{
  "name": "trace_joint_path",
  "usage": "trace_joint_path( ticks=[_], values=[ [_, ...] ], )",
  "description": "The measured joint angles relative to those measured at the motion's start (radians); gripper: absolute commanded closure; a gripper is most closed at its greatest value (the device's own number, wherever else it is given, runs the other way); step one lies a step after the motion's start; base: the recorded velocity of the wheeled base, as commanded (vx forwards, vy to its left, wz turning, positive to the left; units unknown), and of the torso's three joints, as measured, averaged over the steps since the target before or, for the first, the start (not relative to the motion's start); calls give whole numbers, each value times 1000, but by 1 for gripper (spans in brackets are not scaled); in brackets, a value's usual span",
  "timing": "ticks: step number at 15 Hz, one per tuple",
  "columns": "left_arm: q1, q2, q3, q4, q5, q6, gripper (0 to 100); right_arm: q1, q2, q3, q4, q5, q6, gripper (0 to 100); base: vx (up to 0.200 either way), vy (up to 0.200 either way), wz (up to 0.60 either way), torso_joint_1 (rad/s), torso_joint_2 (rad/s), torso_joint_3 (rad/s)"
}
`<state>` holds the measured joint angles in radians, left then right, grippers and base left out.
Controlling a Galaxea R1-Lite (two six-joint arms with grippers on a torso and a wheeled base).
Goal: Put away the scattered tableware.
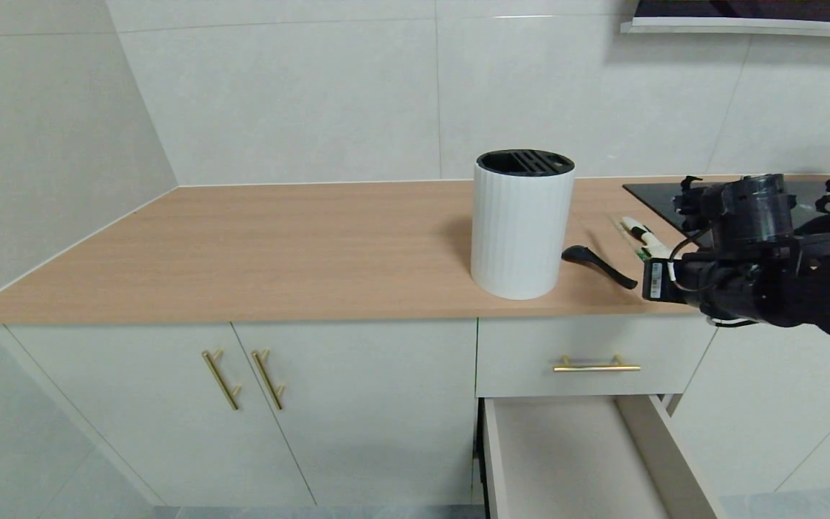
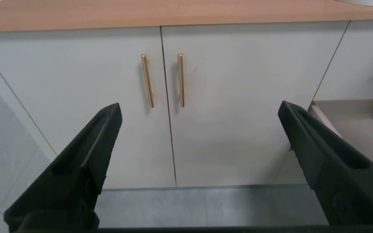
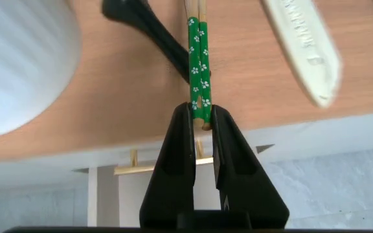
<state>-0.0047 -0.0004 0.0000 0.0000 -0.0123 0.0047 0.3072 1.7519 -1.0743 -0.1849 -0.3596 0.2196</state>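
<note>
The right claw (image 3: 200,120) is pressed together on the near end of a pair of wooden chopsticks with green flower-patterned ends (image 3: 197,58), gripping them just past the front edge of the light wood counter (image 1: 278,245). Their long axis runs straight out from the claw, in line with its fingers and towards the wall. I cannot tell whether they rest on the wood or are lifted clear. Just beside them lie a black spoon with a curved handle (image 3: 154,35) on the robot's left and a long white plastic utensil (image 3: 303,48) on its right. The white ribbed cylindrical holder with a black slotted top (image 1: 523,223) stands further left, so the likely carry is leftward and up. The left claw (image 2: 199,129) hangs spread wide before the white cupboard doors (image 2: 238,116), well away.
</note>
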Motion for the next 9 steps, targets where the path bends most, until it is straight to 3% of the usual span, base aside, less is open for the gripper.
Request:
trace_joint_path(
  ticks=[6, 9],
  values=[
    [0, 0, 0, 0, 0, 0, 0, 81, -275, -10, 382, 50, -35, 100, 0, 0, 0, 0, 0, 0],
    [0, 0, 0, 0, 0, 0, 0, 90, -385, -13, 518, 157, -93, 100, 0, 0, 0, 0, 0, 0]
  ],
)
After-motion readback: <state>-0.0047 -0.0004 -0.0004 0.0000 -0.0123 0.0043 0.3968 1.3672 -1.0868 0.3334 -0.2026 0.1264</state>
